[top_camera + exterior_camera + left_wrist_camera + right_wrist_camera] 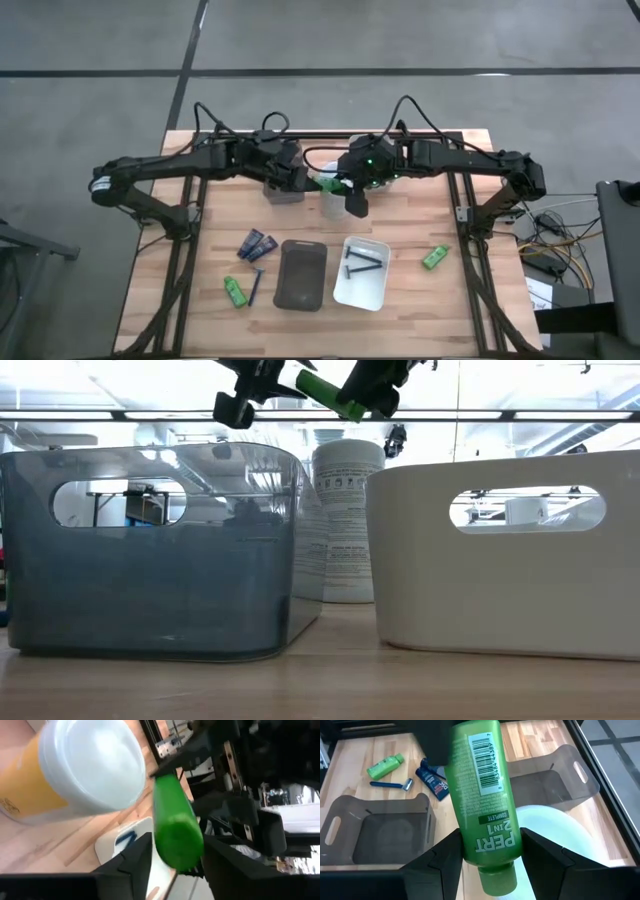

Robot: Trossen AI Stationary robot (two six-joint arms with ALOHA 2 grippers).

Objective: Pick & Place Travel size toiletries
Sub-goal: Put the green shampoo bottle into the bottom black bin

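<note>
Above mid-tabletop (420, 215), beside the white cylinder (333, 200), the right claw (345, 186) grips a green Pert bottle (482, 800) at its cap end while the left claw (303, 180), fingers parted, brackets the other end.

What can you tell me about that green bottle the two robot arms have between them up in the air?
The green bottle is a bright green, plastic-looking tube with a matching green cap, a barcode, and white lettering reading PERT 2IN1 COMPLETE. It is held above the table, over the tall white cylinder, tilted with its cap end lower. The right gripper clamps its cap end; the left gripper's fingers flank the other end. Nothing else touches it.
</note>
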